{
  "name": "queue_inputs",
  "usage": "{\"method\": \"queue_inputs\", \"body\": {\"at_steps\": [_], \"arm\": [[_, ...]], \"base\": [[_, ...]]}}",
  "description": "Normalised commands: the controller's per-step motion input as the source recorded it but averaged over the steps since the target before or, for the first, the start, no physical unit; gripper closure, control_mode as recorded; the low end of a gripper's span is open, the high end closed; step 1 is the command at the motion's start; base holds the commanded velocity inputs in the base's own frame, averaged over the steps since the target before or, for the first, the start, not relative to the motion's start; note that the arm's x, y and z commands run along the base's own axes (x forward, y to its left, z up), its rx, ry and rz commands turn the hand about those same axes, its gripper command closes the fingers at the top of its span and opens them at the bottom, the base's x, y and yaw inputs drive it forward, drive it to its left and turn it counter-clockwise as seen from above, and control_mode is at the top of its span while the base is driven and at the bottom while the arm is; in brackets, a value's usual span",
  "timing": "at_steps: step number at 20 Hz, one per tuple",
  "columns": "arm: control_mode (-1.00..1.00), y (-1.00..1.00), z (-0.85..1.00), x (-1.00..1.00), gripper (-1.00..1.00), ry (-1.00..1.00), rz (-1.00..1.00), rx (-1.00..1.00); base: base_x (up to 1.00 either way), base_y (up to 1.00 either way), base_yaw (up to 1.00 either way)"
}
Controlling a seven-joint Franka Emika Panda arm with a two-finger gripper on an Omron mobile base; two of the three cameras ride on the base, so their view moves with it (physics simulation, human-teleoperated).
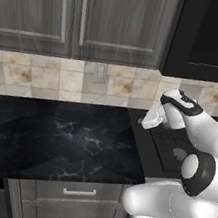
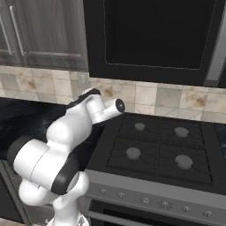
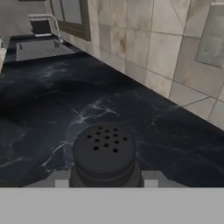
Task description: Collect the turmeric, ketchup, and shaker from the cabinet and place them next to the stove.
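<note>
Shaker (image 3: 104, 154) sits between the fingers of your end effector (image 3: 105, 183), perforated top toward the hand camera, jaws part-closed on its sides, carried above the black marble worktop (image 1: 60, 138) just left of the stove (image 2: 159, 150). You grip it high, so it could tip or slip if you swing fast. How high its base hangs is hard to judge; release too early and it may drop and roll toward the burners.

black marble counter (image 1: 65, 139) — seemingly bare beside stove (image 2: 159, 152)
</note>
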Motion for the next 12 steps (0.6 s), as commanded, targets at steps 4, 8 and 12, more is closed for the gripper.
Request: {"method": "queue_inputs", "body": {"at_steps": [4,8,12], "arm": [[-1.0,0.0,-0.3,0.48,1.0,0.0,0.14,0.0],[-1.0,0.0,-0.31,0.28,1.0,-0.01,0.12,0.0],[-1.0,0.02,-0.26,0.16,1.0,-0.03,0.09,0.0]], "base": [[0.0,0.0,0.0],[0.0,0.0,0.0],[0.0,0.0,0.0]]}}
